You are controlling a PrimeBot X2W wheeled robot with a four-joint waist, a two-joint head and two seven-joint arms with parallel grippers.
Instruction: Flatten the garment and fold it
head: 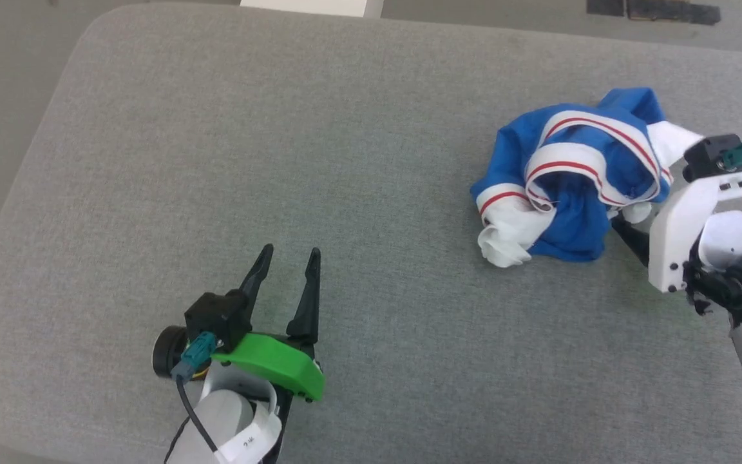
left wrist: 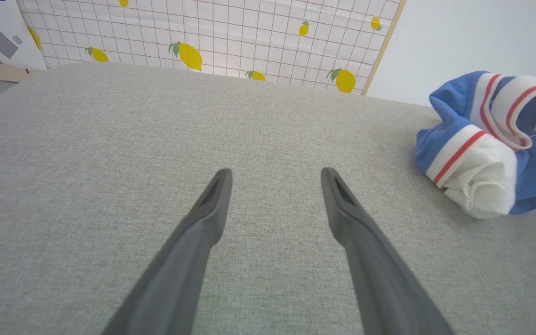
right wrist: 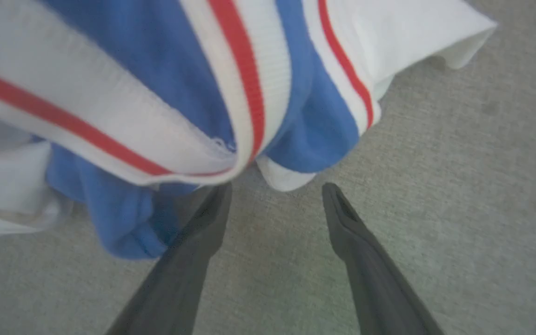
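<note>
Garment: the garment (head: 570, 187) lies in a crumpled heap on the right side of the grey surface (head: 248, 129). Its striped trim (head: 567, 158) is looped on top and a white sleeve (head: 506, 241) spills out at the left edge.
Right hand: the right hand (right wrist: 277, 186) is spread with nothing pinched. Its tips are at the heap's edge, one at the lower edge of the striped trim, the other over bare surface.
Left hand: the left hand (head: 290, 250) is spread and empty, over bare surface, well apart from the heap.
Step (judged): first grasp, to open the heap out.
Technique: keep the tips low. Close on one layer at a hem or trim, not the bulk. Bring the left hand to an opposite edge before lifting, then draw apart.
Risk: pinching several layers would likely drag the heap whole.
</note>
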